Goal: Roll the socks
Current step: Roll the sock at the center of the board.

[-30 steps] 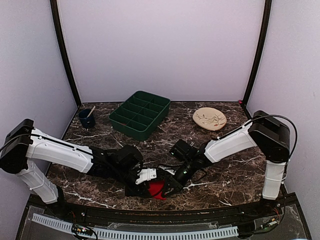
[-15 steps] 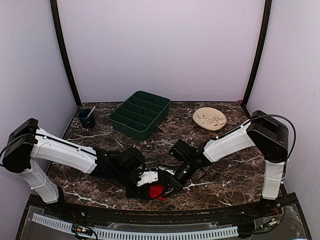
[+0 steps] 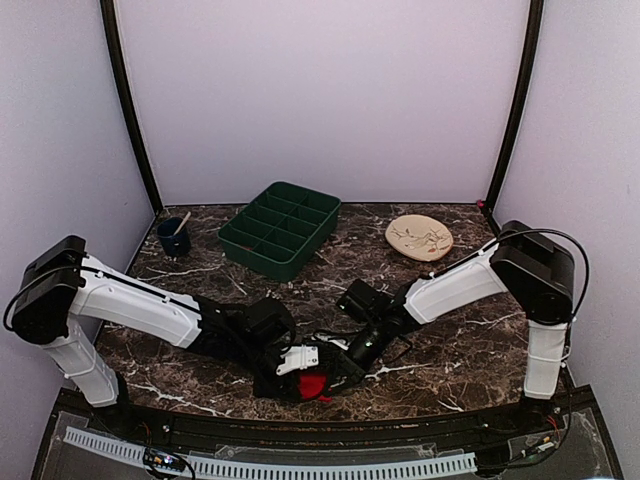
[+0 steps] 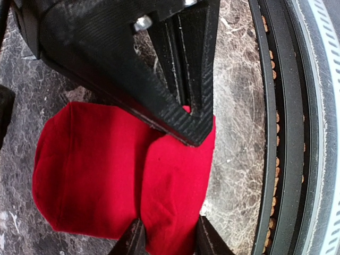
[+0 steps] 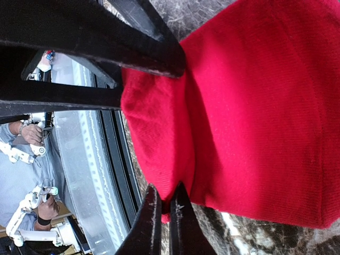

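The red socks (image 3: 314, 385) lie bundled on the marble near the table's front edge, between the two grippers. In the left wrist view the socks (image 4: 101, 170) form a folded red mass. My left gripper (image 4: 171, 241) is closing on the fold nearest the table's edge. The right gripper's black body (image 4: 159, 64) presses down on the socks from above. In the right wrist view my right gripper (image 5: 166, 215) is shut on the thin rim of the socks (image 5: 255, 106). The left gripper's fingers (image 5: 106, 48) cross the top of that view. From above, the left gripper (image 3: 298, 378) and the right gripper (image 3: 335, 376) hide most of the bundle.
A green compartment tray (image 3: 281, 227) stands at the back centre. A dark blue cup (image 3: 174, 237) with a stick is at the back left, and a beige plate (image 3: 419, 238) at the back right. The black front rail (image 4: 276, 133) runs close beside the socks.
The left arm has edged to the right and slightly nearer the front edge. The red bundle has shifted a little with it, and less red shows between the grippers.
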Motion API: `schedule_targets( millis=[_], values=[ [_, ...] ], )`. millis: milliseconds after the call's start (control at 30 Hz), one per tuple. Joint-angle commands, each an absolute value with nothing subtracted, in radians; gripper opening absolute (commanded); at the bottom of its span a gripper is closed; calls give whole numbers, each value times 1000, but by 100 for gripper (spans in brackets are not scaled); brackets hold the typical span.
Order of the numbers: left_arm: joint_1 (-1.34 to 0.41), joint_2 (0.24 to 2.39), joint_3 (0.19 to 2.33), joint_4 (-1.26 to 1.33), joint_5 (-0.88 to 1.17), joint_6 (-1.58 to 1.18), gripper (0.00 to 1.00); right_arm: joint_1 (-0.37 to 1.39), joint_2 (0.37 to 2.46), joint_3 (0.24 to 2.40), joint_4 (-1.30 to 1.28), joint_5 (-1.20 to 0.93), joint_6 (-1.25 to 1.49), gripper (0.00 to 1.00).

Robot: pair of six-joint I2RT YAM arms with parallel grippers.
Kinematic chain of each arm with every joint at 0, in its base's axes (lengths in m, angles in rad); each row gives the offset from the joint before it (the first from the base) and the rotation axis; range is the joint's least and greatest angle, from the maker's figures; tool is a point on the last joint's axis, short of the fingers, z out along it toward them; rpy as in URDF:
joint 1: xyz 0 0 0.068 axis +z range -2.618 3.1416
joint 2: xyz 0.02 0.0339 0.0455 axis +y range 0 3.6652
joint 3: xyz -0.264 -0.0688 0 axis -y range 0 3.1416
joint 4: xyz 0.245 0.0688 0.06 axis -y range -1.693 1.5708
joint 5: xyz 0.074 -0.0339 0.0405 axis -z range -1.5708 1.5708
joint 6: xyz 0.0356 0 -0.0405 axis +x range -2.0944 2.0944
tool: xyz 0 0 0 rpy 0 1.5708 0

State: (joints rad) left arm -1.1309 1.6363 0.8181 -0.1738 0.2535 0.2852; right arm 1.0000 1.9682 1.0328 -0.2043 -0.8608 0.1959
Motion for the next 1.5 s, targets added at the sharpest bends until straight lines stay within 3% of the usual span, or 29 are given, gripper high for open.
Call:
schedule_targets(
  millis=[0, 400, 800, 1467],
  values=[
    [-1138, 1657, 846, -214, 268, 306, 32, 993, 1990, 1045, -230, -863, 185, 0],
    [-1140, 1691, 866, -247, 282, 300, 15, 985, 1992, 1039, -224, -871, 188, 2],
    [-1126, 1738, 898, -316, 353, 268, 11, 956, 1963, 978, -144, -878, 242, 35],
    [-1017, 1752, 909, -348, 492, 212, 11, 890, 1888, 848, 10, -828, 344, 35]
  ],
)
